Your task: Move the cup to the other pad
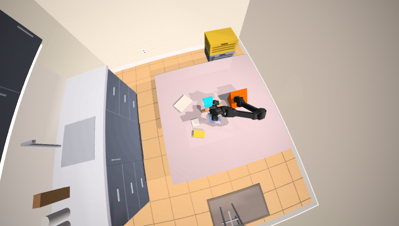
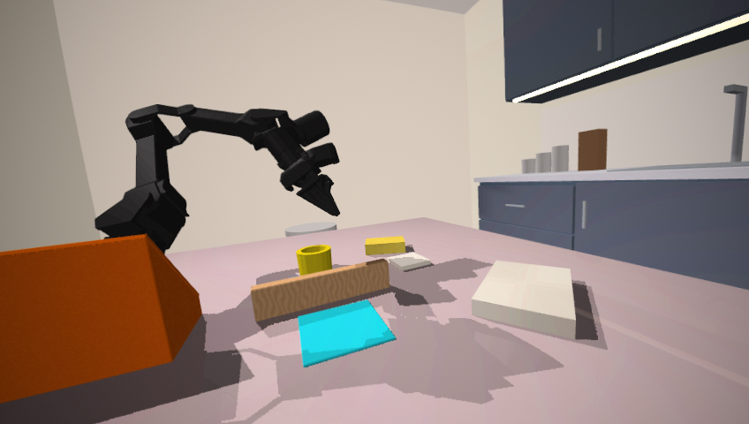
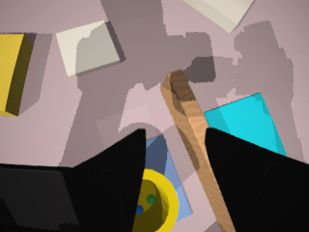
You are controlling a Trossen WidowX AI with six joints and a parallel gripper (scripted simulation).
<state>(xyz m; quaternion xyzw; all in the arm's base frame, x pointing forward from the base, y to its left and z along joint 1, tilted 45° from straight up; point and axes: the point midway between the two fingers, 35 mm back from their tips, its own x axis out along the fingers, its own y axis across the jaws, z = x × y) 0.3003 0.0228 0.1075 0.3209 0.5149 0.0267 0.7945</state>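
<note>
Bright, even light; hard blocky shadows on the table (image 2: 604,367); edges warped.

Through the wrist view I see my claw (image 3: 173,174) part-open and empty above the yellow cup (image 3: 153,208) with marbles (image 3: 150,200) on its blue pad (image 3: 169,174); the wooden block (image 3: 196,155) lies just right.

I see my black six-joint arm (image 2: 157,157) rising from its base, folding at the elbow and reaching forward level, then bending down at the wrist. The black parallel-jaw gripper (image 2: 328,206) points steeply downward in mid-air. Its tapered fingers stand partly apart, with nothing between them.
</note>
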